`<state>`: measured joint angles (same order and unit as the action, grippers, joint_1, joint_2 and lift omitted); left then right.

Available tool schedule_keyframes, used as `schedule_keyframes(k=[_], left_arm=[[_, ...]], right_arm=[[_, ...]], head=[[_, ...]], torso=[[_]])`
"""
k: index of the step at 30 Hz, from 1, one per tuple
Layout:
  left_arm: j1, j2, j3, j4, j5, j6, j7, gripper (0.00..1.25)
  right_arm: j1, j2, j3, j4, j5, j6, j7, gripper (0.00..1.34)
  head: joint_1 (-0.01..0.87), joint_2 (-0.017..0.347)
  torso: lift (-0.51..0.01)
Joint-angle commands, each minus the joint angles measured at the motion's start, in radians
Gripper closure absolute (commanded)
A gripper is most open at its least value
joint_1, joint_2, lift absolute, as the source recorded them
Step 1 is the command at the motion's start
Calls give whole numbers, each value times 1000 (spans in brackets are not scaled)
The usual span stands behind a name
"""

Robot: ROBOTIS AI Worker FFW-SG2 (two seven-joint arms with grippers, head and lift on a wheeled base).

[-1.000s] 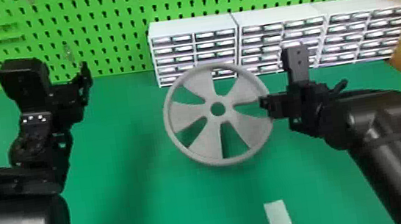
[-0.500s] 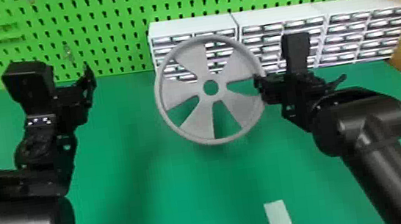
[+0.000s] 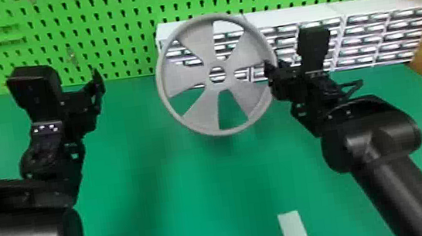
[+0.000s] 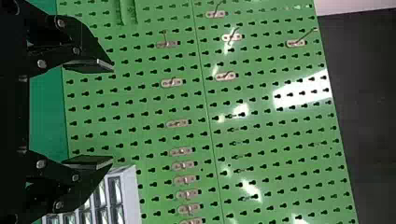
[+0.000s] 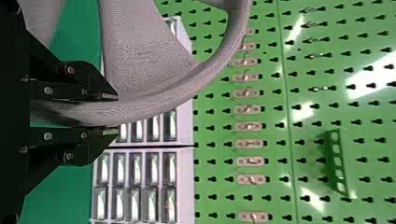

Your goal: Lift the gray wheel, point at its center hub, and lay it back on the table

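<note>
Plainly, the gray wheel is held upright above the green table, its rim pinched between the slightly parted fingers of the right gripper, while the left gripper is spread wide, empty.

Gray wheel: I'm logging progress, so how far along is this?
Lifting looks done: the gray wheel hangs above the table, its rim clamped in the right gripper. Pointing at the center hub looks pending, the left gripper being well apart; laying it back does too.
</note>
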<state>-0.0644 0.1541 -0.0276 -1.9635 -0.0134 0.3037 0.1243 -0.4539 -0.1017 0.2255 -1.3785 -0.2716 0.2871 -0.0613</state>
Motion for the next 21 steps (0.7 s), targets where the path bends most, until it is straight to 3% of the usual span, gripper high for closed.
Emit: schedule_keyframes(k=[1,21], left_arm=[[1,-2,-2,0,0,0,0,545],[6,-16,-2,6,0,0,0,545]], right_arm=[[-5,4,-3,30,-11,-89,0,1253],[-46,22,31,179,-1,-536,0,1257]], head=[[692,48],[692,48]], torso=[[-96],[-96]])
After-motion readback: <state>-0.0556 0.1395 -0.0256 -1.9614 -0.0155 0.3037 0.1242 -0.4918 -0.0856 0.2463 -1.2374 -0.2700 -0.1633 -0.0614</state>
